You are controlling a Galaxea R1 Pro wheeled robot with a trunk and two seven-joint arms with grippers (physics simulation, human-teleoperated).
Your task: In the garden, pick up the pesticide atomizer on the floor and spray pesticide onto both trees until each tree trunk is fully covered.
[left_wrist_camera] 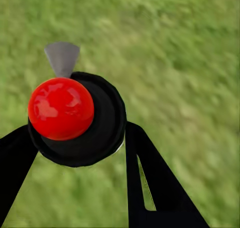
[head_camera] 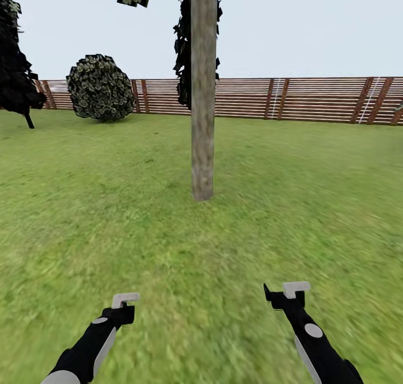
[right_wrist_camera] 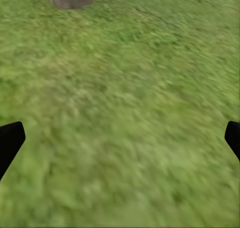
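The left gripper [left_wrist_camera: 75,153] is clenched on the atomizer [left_wrist_camera: 75,119], whose red top faces up at the wrist camera and grey nozzle points forward. The right gripper [right_wrist_camera: 120,138] hangs released, fingers wide apart. The trunk [head_camera: 202,93] stands straight ahead, well apart, midway between both arms, so the left arm likely must lift and aim the nozzle at it.

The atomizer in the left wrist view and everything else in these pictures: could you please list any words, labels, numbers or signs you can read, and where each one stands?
None: no readable text in any view.
The atomizer, held in the left gripper, shows a plain red ball, black body and grey nozzle, with no label visible.
The tree trunk, fence, round bush and grass carry no writing or signs.
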